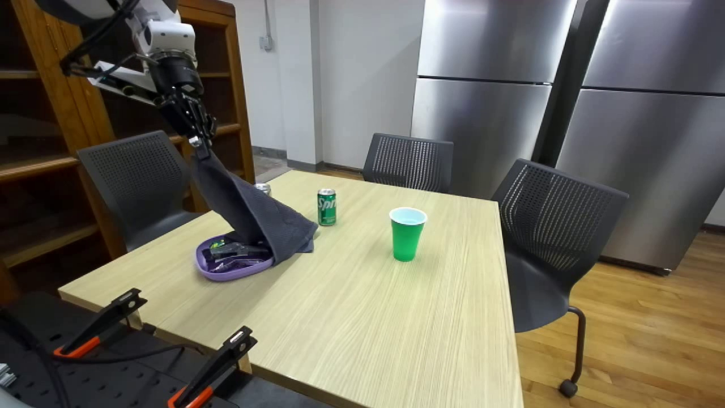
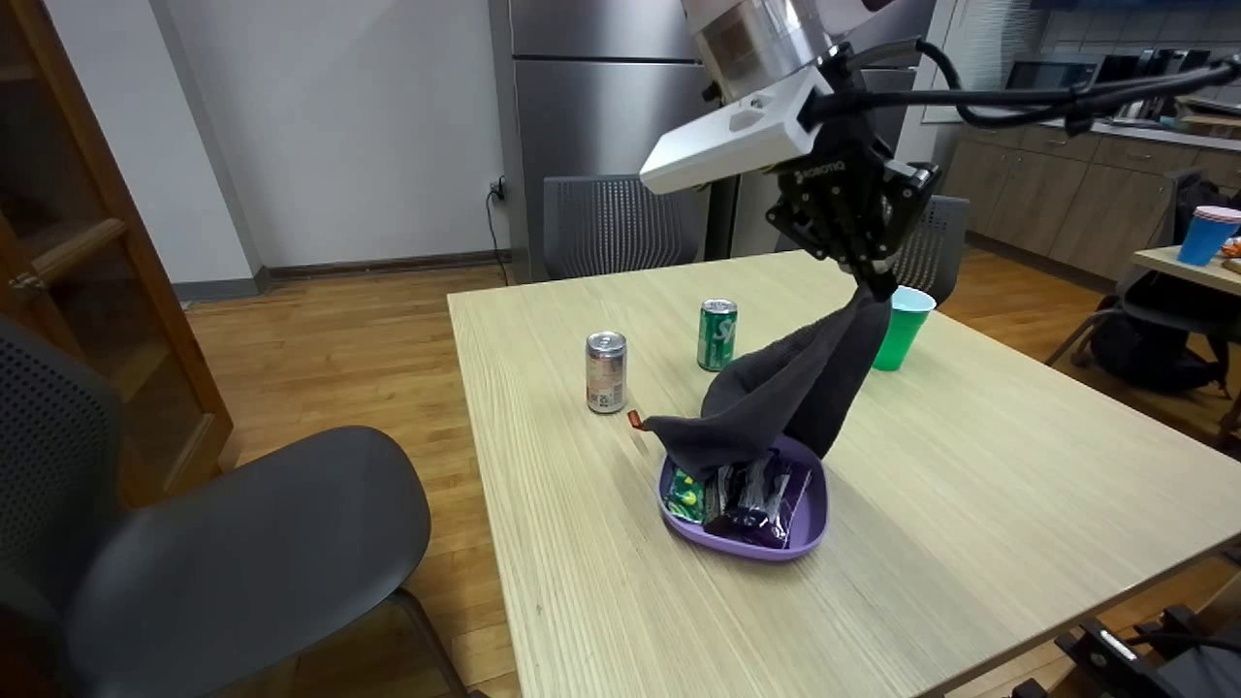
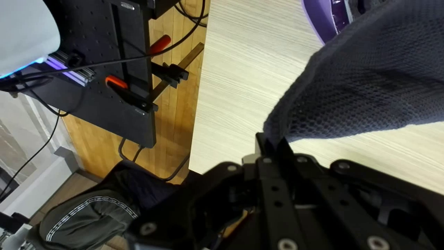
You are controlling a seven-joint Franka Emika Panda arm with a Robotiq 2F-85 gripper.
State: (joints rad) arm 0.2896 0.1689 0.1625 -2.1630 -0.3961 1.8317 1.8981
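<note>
Nearest the camera in an exterior view, a black-and-orange clamp (image 1: 212, 365) is set at the edge of a pale wooden table (image 1: 396, 340), well below the pincer (image 1: 201, 149); a matching clamp (image 1: 99, 324) is placed to its left, also below the pincer. With sides taken as seen there, a wooden cabinet (image 1: 82, 130) is seen behind the pincer and to its left, and a dark chair (image 1: 139, 181) is placed to the pincer's lower left. Below the pincer, a purple bowl (image 1: 235, 275) is set on the table, and wrapped packets (image 1: 238, 249) are held in it. The pincer is clamped on the upper end of a dark gray cloth (image 1: 249, 209); in the wrist view that end is nipped between the fingertips (image 3: 285, 152). The cloth is hung down from the pincer toward the right, part of the bowl is hidden by it, and its lower end is spread out just beside the bowl. Past the cloth, only the top of a silver can (image 1: 264, 188) is shown. Farther right of the pincer and lower, a green Sprite can (image 1: 327, 208) is stood upright, followed by a green cup (image 1: 405, 235) with a pale interior. Behind these, a gray chair (image 1: 408, 161), a steel refrigerator (image 1: 487, 113), a second chair (image 1: 558, 226) and a second refrigerator (image 1: 651, 170) are seen, all well to the pincer's right.
</note>
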